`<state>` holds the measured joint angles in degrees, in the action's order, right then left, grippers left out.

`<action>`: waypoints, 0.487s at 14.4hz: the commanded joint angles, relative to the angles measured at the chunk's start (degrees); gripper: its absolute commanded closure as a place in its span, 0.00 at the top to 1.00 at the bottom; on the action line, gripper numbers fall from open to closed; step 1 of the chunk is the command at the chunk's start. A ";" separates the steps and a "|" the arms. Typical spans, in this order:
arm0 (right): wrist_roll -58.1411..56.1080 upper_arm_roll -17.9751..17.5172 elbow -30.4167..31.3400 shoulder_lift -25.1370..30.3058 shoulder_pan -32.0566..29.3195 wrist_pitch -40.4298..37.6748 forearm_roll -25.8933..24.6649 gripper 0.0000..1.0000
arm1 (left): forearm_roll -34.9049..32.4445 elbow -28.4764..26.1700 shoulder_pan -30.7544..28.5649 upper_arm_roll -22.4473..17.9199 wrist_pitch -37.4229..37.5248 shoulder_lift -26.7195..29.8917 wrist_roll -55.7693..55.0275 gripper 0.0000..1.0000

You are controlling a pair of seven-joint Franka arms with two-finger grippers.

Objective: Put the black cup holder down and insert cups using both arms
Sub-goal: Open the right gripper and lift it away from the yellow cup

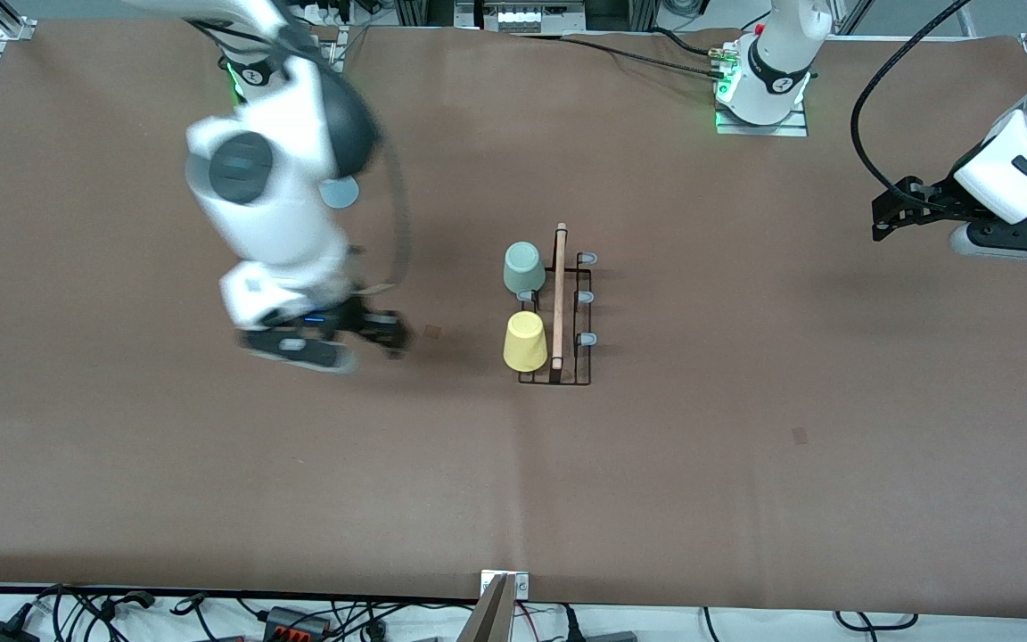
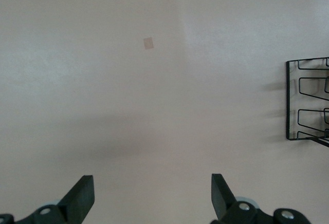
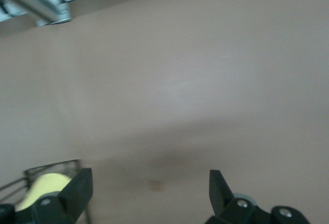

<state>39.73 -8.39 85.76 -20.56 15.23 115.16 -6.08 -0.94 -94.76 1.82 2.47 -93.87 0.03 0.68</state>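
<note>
While the black cup holder (image 1: pixel 558 312) sits mid-desk with its light wooden rod handle (image 1: pixel 558 299) running toward the front camera, two cups are already on it, upside down over pegs on the side toward the right arm's end: the sage green cup (image 1: pixel 522 267) farther from the camera, the yellow cup (image 1: pixel 525 341) nearer, one just beside the other. On the rack's side toward the left arm's end, three pale blue-capped pegs (image 1: pixel 587 298) stand bare. And look at the right end effector (image 1: pixel 380 334): it hangs blurred over the brown desk (image 1: pixel 745 446), beside the yellow cup toward the right arm's end but apart from it, fingers (image 3: pixel 77 190) spread wide with nothing between them; its wrist view catches the yellow cup and a corner of the wire rack at the edge of the picture. A small brownish patch (image 1: pixel 432 332) lies on the desk between that end effector and the rack. Over at the left arm's end, the left end effector (image 1: pixel 892 214) waits above bare desk, well apart from the holder, fingers (image 2: pixel 82 196) also wide and empty, with only the rack's black wire end (image 2: pixel 308 100) showing in its wrist view. Another small patch (image 1: pixel 800 435) marks the desk nearer the camera.
</note>
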 commanded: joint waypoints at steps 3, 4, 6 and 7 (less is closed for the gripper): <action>-17.00 -6.38 5.91 13.69 -17.24 -14.68 1.15 1.00 | 1.38 0.01 -0.32 0.34 0.44 0.15 0.29 1.00; -22.10 -3.68 5.56 14.75 -17.86 -16.53 1.33 1.00 | 1.38 -0.07 -0.23 0.35 0.44 0.15 0.20 1.00; -29.94 0.55 5.03 17.38 -17.96 -19.34 1.33 1.00 | 1.38 -0.07 -0.50 0.35 0.44 0.15 0.20 1.00; -33.37 3.61 4.86 17.74 -18.13 -20.57 1.33 1.00 | 1.38 -0.07 -0.58 0.35 0.44 0.15 0.20 1.00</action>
<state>12.93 -8.41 89.06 -5.01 -2.55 96.20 -5.48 -0.93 -94.80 1.76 2.56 -93.85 0.02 0.66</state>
